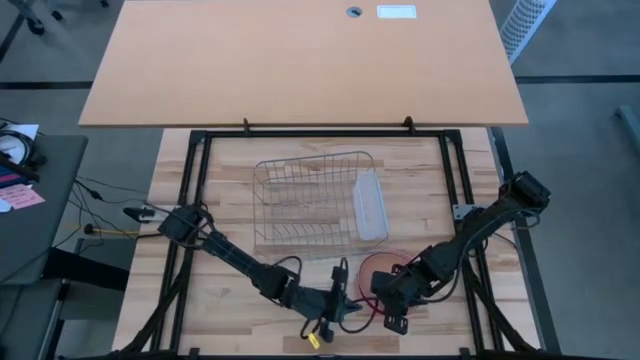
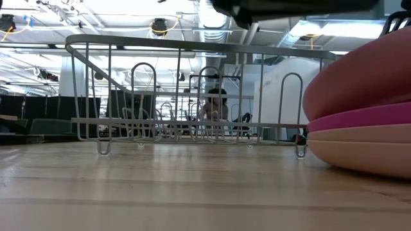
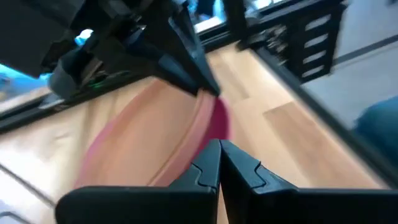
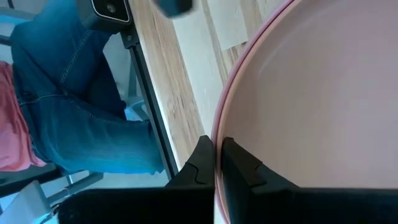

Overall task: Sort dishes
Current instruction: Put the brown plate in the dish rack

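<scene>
A pale wooden table (image 1: 200,330) fills the lower half of the overhead frame. At its centre stands a wire rack (image 1: 300,205), with a clear rectangular tub (image 1: 369,205) touching the rack's right side.

The dishes (image 1: 380,268) sit in a stack at lower centre-right, just below the tub. In the table-level view the stack shows at the right edge: a salmon plate (image 2: 359,157) at the bottom, a magenta plate (image 2: 363,119) above it, and a pink plate (image 2: 359,74) on top, tilted up off the others.

The right gripper (image 1: 392,300) is at the lower edge of the stack. Its wrist camera shows its fingers pinched narrow on the rim of the pink plate. The left gripper (image 1: 338,290) moves just beside the stack's left edge, fingers pressed together and holding nothing, its tips close to a plate rim.

A person in blue jeans (image 4: 74,106) sits beside the table, seen at the left of the right wrist picture.

Likely risks: the hold is only a thin pinch on the rim, so the tilted plate could slip and drop back. The plate beneath might stick and lift with it. The two arms are very near each other and could collide.
</scene>
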